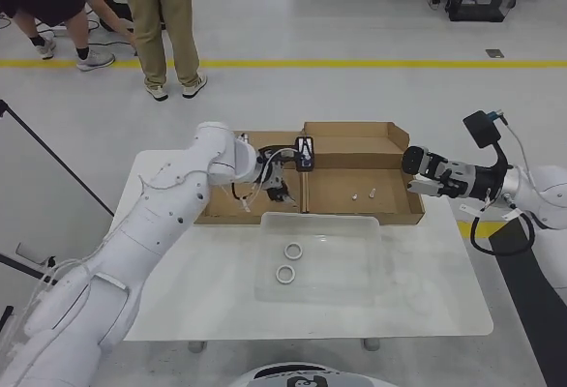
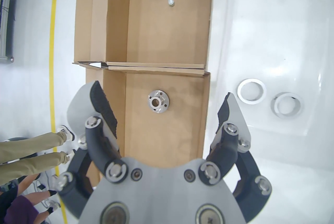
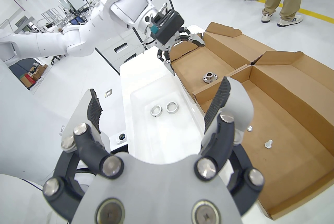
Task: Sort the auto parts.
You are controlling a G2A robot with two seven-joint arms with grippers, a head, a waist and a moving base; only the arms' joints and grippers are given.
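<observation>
No words, numbers or brand marks can be read for certain. A small square plate (image 3: 108, 92) lies on a white surface just beside the table (image 3: 135, 73), off the edge nearest the robot. It carries a dark marking that is too small to make out. The screens in the room well behind the table show only blurred shapes.
</observation>
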